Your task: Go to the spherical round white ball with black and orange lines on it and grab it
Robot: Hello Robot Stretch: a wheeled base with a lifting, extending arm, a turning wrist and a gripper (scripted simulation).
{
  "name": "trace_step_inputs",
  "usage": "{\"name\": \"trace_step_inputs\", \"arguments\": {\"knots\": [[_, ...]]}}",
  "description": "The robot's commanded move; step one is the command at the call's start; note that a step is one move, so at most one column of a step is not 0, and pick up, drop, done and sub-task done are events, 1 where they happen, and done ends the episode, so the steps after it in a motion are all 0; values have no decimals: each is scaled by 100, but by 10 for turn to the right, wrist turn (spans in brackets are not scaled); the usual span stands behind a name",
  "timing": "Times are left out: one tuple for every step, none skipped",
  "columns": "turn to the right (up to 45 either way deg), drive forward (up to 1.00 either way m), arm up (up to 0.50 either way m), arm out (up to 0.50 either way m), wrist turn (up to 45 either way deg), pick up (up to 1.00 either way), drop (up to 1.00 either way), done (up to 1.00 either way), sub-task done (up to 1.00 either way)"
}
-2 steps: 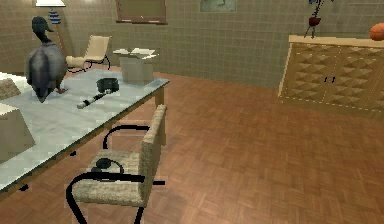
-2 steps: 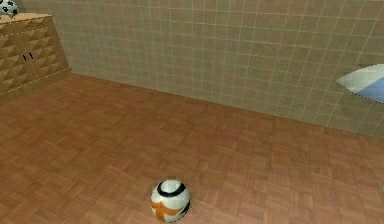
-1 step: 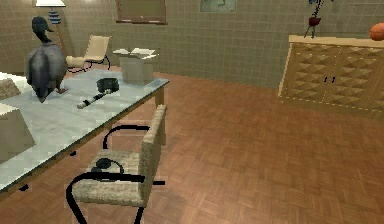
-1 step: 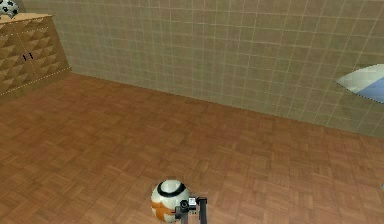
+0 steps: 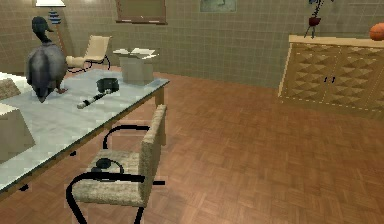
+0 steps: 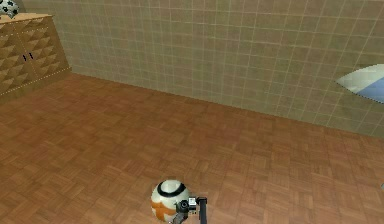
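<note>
Ball (image 6: 168,194), white with black and orange lines, low in the arm side view; looks to rest on the wood floor (image 6: 150,120), well apart from the floor's far edge at the tiled wall (image 6: 220,50). Risk: a round ball rolls away over bare floor if a finger nudges it off-centre; nothing near to stop it. Arm (image 6: 201,212): short stub rising from the bottom edge, gripper (image 6: 184,207) at the ball's lower right side. Contact not discernible; cannot tell whether it grasps anything
</note>
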Motion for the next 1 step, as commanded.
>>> {"name": "trace_step_inputs", "arguments": {"knots": [[0, 0, 0, 0, 450, 0, 0, 0, 0]]}}
